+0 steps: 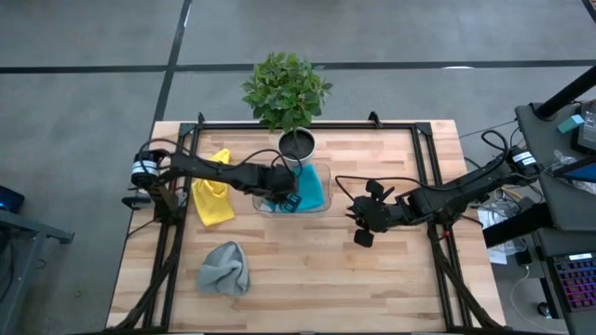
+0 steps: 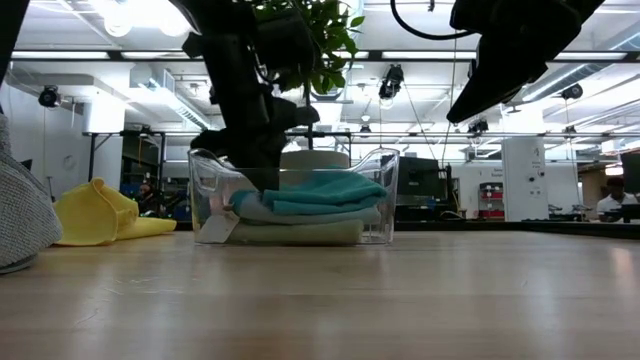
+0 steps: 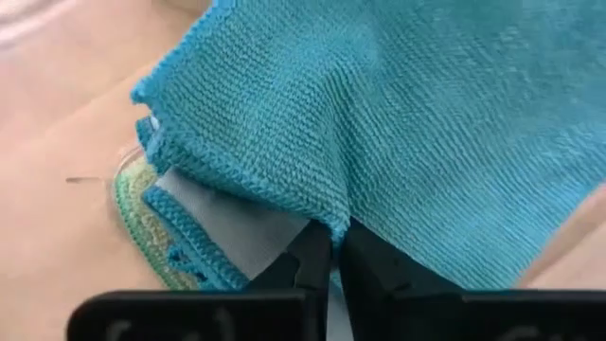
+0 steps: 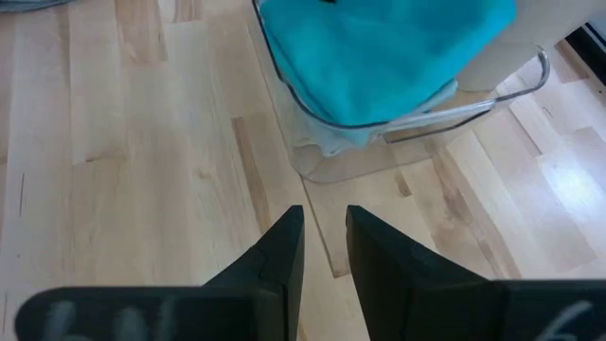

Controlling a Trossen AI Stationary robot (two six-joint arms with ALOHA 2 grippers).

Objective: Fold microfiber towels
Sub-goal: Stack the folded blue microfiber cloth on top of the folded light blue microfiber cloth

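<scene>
A teal towel point(image 1: 310, 189) lies on top of a stack of folded cloths point(image 2: 300, 232) inside a clear plastic tray point(image 2: 388, 205) at the table's far middle. My left gripper point(image 3: 331, 248) reaches down into the tray's left part and is shut on the teal towel point(image 3: 426, 114). A yellow towel point(image 1: 212, 194) lies crumpled left of the tray, and a grey towel point(image 1: 225, 268) lies bunched at the near left. To the right of the tray, my right gripper point(image 4: 325, 223) hovers above bare wood, its fingers a little apart with nothing between them. My left gripper pinches a raised fold of the teal towel's top layer point(image 3: 327, 213) between its two fingertips, near the towel's edge. The fingers slant steeply down from the table's left. The rest of the towel lies spread on the stack in the tray.
A potted plant point(image 1: 287, 88) stands just behind the tray at the far edge. Black frame rails point(image 1: 424, 149) run along the table's left, right and far sides. Bare wood point(image 1: 326, 279) lies in the near middle and right.
</scene>
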